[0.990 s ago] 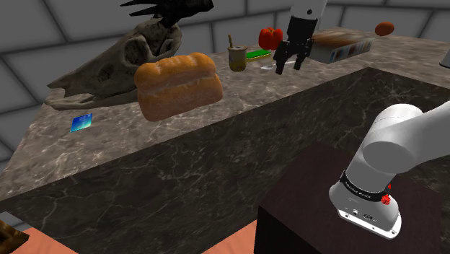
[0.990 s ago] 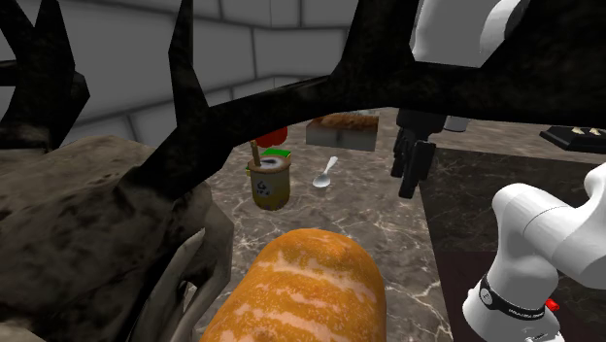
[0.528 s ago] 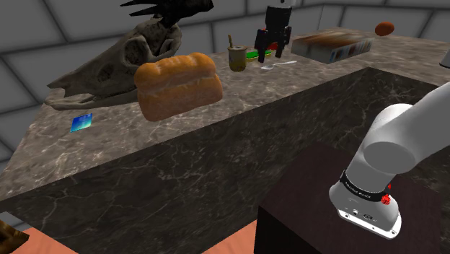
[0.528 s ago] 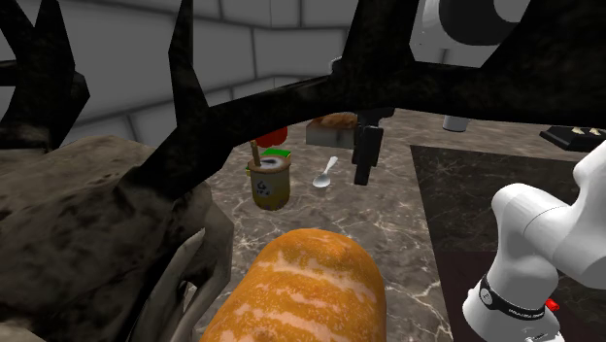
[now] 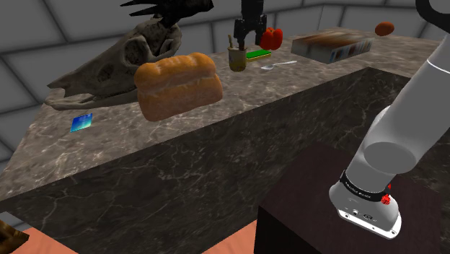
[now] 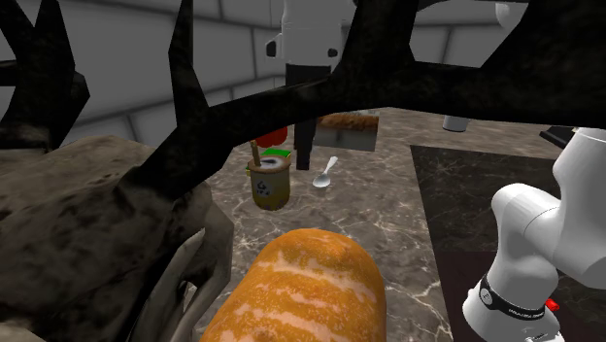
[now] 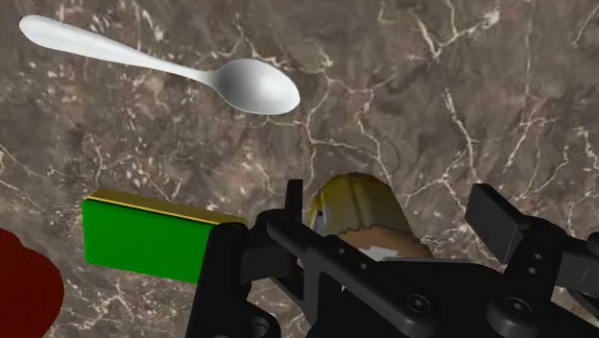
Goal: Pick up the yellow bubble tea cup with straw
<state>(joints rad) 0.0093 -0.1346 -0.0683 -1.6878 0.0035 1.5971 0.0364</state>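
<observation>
On the marble bench [image 5: 310,72], in the shoulder view, the yellow cup [image 5: 237,59] stood upright toward the far edge. A brown straw [image 5: 230,40] stood in it, and what else it held could not be seen. A green block [image 5: 257,53] and a red pepper [image 5: 271,37] lay just behind it. A spoon [image 5: 278,65] lay at that view's right, and past it sat a flat box [image 5: 332,45]. Nearer the camera, a loaf [image 5: 177,85] sat beside an animal skull [image 5: 108,68]. The end effector [image 5: 245,40] hung just above the cup, pointing down.

Across the second exterior view, black horns [image 6: 194,117] crossed the foreground. Beyond them the cup [image 6: 270,183] stood with the straw leaning out over its rim and the spoon near it at that view's right. The end effector [image 6: 303,151] showed as a dark upright bar between cup and spoon, reaching down to about the level of the cup's rim.

Under the wrist camera, the end effector's fingers [image 7: 494,216] stood wide apart. The cup's pale yellow top [image 7: 360,206] sat between them, closer to the finger on the green block's side. Whether either finger touched the cup I could not tell, and nothing was clamped. The spoon lay on bare marble beyond the cup, apart from it.
</observation>
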